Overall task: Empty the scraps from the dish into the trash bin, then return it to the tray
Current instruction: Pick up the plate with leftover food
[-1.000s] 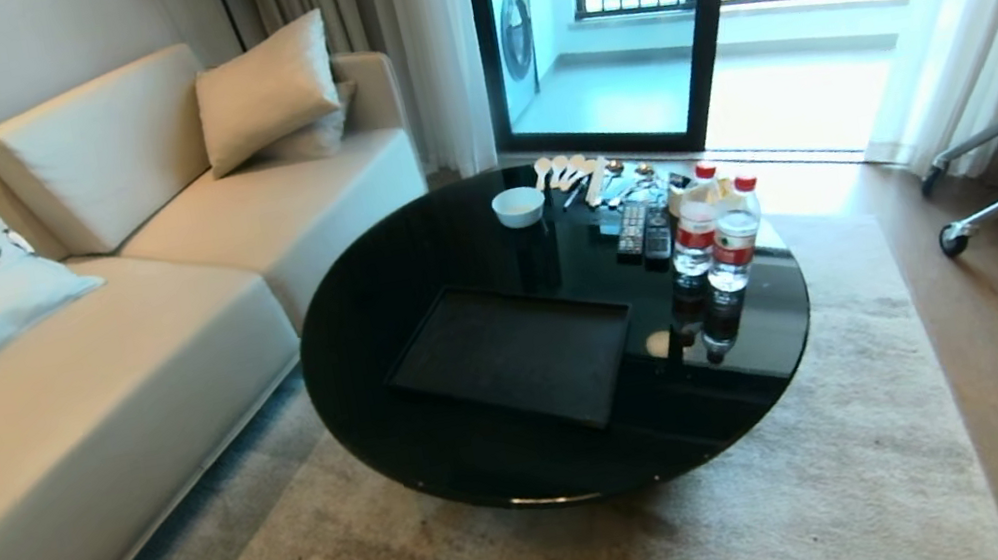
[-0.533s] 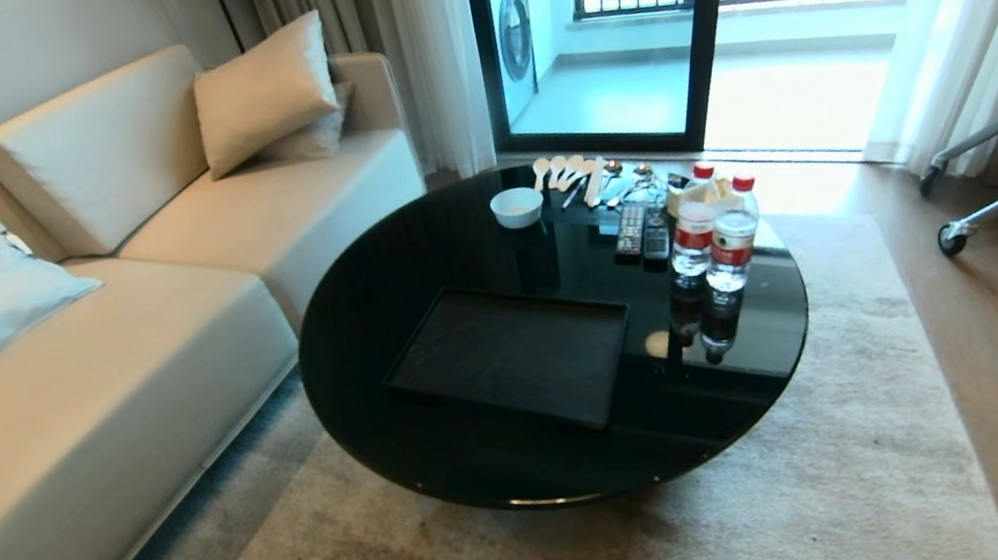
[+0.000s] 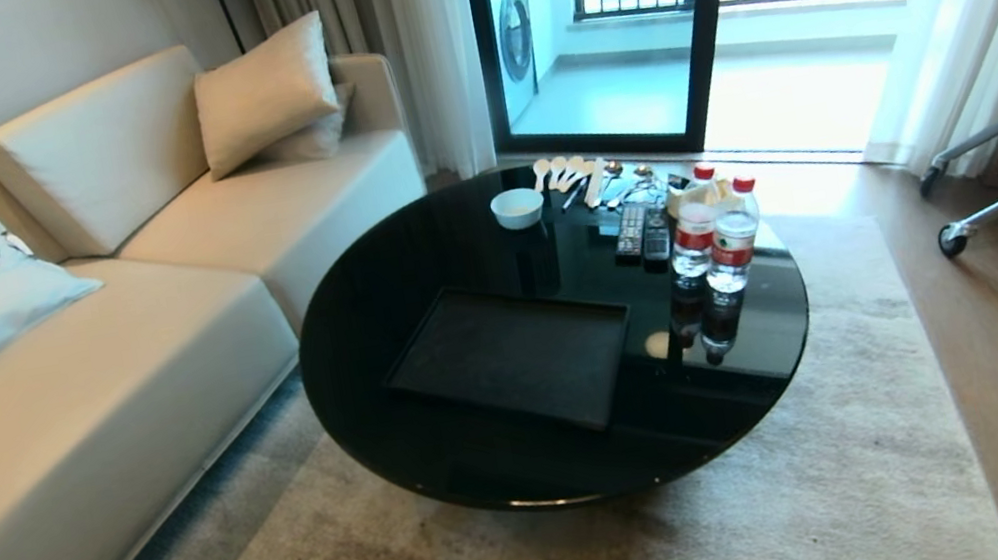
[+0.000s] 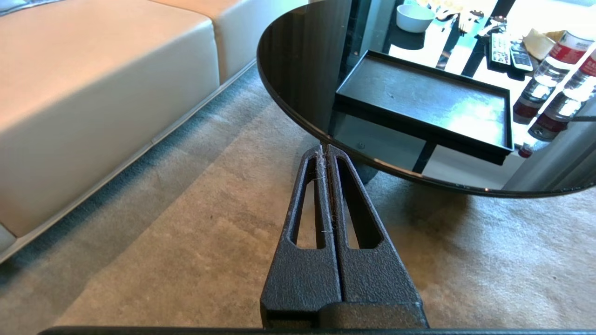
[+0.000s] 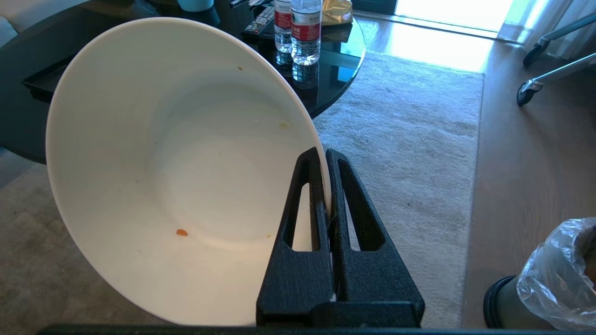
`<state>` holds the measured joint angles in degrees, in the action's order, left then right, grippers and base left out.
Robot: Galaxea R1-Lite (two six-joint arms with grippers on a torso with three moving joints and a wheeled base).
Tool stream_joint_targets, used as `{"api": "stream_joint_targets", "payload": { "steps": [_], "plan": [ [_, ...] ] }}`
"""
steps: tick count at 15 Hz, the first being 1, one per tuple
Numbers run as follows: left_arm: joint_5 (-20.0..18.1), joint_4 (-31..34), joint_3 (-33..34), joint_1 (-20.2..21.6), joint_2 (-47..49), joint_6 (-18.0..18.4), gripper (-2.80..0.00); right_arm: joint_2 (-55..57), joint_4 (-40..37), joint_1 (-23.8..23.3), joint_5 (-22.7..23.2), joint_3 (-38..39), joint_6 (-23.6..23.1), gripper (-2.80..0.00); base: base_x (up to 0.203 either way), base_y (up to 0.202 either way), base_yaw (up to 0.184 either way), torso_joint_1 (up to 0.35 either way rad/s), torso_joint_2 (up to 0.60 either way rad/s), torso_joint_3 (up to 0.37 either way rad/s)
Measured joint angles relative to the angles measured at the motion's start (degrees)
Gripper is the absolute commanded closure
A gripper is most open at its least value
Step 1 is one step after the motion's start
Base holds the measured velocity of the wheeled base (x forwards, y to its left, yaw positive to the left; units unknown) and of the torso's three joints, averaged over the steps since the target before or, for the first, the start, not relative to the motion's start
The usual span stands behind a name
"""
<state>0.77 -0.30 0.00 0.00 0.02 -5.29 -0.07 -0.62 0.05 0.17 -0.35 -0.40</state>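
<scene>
The right end effector (image 5: 326, 156) is clamping the rim of one dish (image 5: 177, 167), tilted on edge above the carpet, holding only a few crumbs. One trash bin (image 5: 549, 279) is standing to its right. One tray (image 3: 511, 354) is lying on the table (image 3: 395, 267) beside two bottles (image 3: 715, 239). The left end effector (image 4: 324, 151) is hanging pressed together.

One tray (image 3: 511, 354), two white bowls (image 3: 517, 207), two water bottles (image 3: 725, 247), two remotes (image 3: 643, 230).
</scene>
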Motion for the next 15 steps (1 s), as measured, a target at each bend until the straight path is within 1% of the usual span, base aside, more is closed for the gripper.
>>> {"api": "stream_joint_targets", "payload": {
  "steps": [11, 12, 15],
  "plan": [
    [0.0, 0.0, 0.0, 0.0, 0.0, 0.0, 0.0, 0.0, 0.0, 0.0, 0.0, 0.0, 0.0, 0.0, 0.183, 0.0, 0.0, 0.004, 0.0, 0.003],
    [0.0, 0.0, 0.0, 0.0, 0.0, 0.0, 0.0, 0.0, 0.0, 0.0, 0.0, 0.0, 0.0, 0.0, 0.087, 0.0, 0.0, 0.012, 0.0, -0.005],
    [0.0, 0.0, 0.0, 0.0, 0.0, 0.0, 0.0, 0.0, 0.0, 0.0, 0.0, 0.0, 0.0, 0.0, 0.0, 0.0, 0.0, 0.0, 0.0, 0.0]
  ]
}}
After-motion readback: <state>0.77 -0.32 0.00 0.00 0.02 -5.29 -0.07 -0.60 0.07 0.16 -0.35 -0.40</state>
